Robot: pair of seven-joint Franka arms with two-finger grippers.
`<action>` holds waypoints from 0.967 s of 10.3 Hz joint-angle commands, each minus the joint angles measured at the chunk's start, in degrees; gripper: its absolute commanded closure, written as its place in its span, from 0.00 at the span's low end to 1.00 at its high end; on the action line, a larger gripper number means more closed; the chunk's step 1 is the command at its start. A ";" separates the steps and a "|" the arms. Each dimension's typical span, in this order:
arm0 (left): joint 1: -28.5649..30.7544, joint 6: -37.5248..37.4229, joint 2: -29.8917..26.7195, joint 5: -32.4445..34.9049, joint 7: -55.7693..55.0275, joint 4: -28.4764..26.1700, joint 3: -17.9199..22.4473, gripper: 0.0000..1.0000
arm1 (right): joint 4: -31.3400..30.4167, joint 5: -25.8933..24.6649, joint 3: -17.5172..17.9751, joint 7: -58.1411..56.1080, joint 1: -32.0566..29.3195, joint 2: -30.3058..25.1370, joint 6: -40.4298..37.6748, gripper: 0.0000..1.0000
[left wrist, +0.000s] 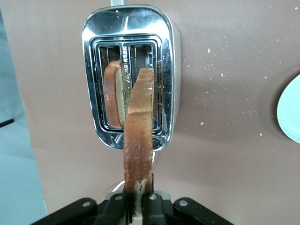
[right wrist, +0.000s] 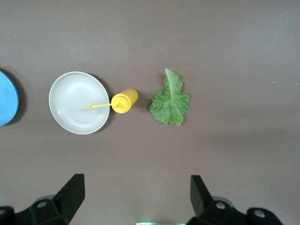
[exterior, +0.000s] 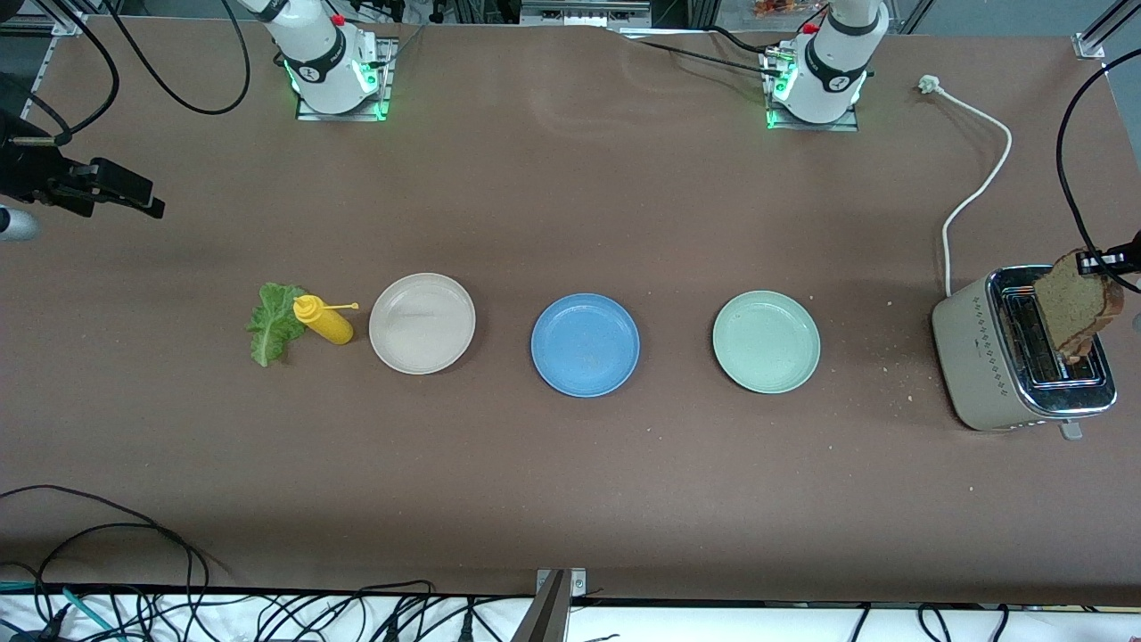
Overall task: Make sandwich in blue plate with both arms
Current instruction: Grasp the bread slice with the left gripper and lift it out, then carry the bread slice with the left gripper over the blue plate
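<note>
My left gripper (exterior: pixel 1098 262) is shut on a brown bread slice (exterior: pixel 1074 303) and holds it upright over the toaster (exterior: pixel 980 357). In the left wrist view the fingers (left wrist: pixel 157 206) pinch the slice (left wrist: pixel 139 140) by its crust edge, its lower end just above one slot. A second slice (left wrist: pixel 112 96) stands in the other slot of the toaster (left wrist: pixel 131 18). The blue plate (exterior: pixel 585 344) lies empty at mid-table. The lettuce leaf (exterior: pixel 273 323) lies flat toward the right arm's end. My right gripper (exterior: pixel 134 198) is open and empty, high over that end of the table (right wrist: pixel 137 187).
A yellow mustard bottle (exterior: pixel 324 322) lies between the lettuce and a beige plate (exterior: pixel 422 323). A mint-green plate (exterior: pixel 766 341) sits between the blue plate and the toaster. The toaster's white cord (exterior: pixel 980 169) runs toward the arm bases. Crumbs lie around the toaster.
</note>
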 commanded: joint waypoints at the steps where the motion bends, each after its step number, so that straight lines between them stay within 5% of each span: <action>1: 0.12 -1.35 -0.80 -3.89 -2.28 -0.85 -1.82 1.00 | 0.40 -0.86 0.56 6.79 -0.37 -0.52 -1.28 0.00; 4: -0.84 -1.18 0.34 -8.47 -11.94 -1.64 -5.15 1.00 | 0.40 -0.95 0.56 6.79 -0.37 -0.61 -1.28 0.00; 8: -0.93 1.98 4.38 -11.97 -29.26 -1.64 -14.46 1.00 | 0.40 -0.95 0.56 6.79 -0.37 -0.52 -1.28 0.00; 10: -2.24 5.57 5.35 -18.73 -34.27 -1.73 -14.83 1.00 | 0.40 -0.95 0.56 6.79 -0.37 -0.61 -1.28 0.00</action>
